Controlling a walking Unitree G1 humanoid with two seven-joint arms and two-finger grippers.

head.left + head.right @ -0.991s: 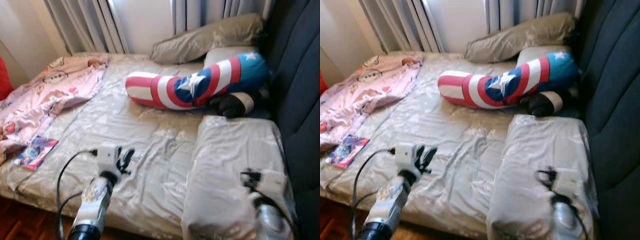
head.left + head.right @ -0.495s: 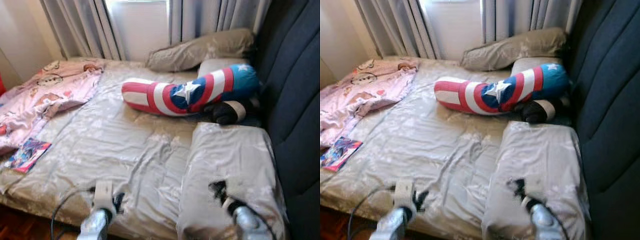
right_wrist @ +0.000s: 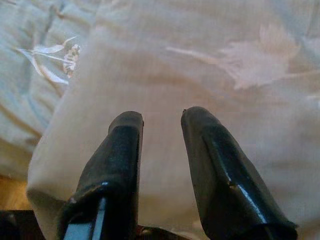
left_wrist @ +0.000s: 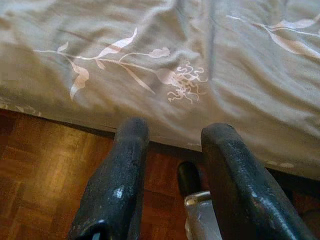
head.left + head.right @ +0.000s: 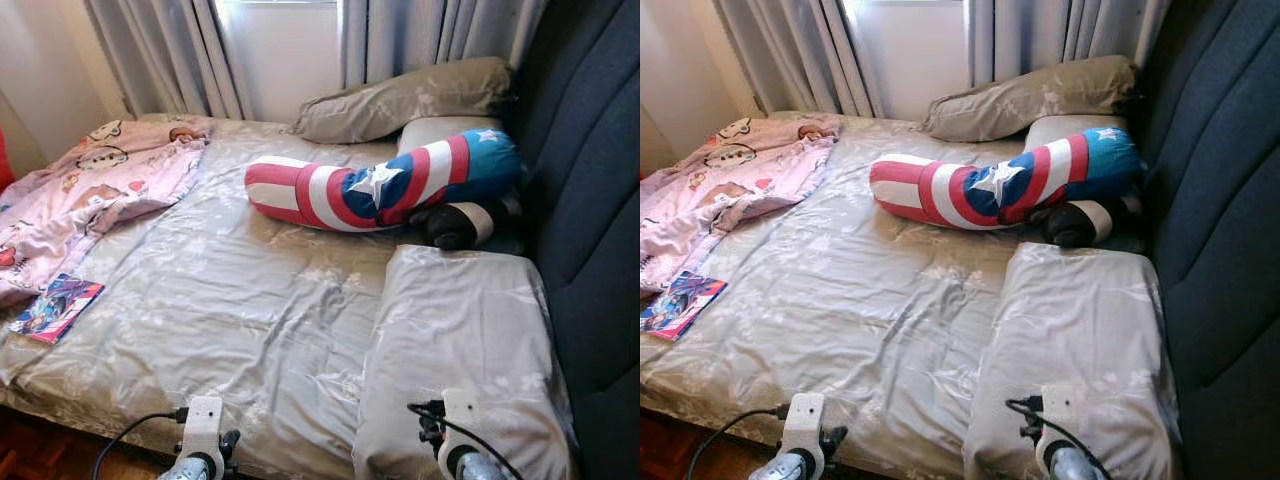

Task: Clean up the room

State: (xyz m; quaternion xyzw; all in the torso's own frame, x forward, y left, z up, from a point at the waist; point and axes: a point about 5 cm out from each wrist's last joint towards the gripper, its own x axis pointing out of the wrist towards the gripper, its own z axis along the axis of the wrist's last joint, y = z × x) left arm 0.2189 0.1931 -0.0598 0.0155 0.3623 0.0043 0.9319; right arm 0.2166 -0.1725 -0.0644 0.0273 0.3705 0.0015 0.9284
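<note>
Pillow (image 3: pixel 210 65) just beyond right gripper's (image 3: pixel 161 120) parted jaws.

The left end effector (image 4: pixel 172 137) hangs with its two black fingers (image 4: pixel 117 185) parted and nothing between them. Just beyond the fingertips, the bed's grey sheet (image 4: pixel 210 55), printed with a pale flower-and-leaf pattern (image 4: pixel 150 75), drapes over the bed's edge. Below that edge lies wooden parquet floor (image 4: pixel 45 165).

The far bolster (image 5: pixel 385 182) is striped red and white with a blue, white-starred band. The left blanket (image 5: pixel 85 190) is pink with cartoon prints; the bedsheet (image 5: pixel 230 300) is grey-beige with pale florals.
</note>
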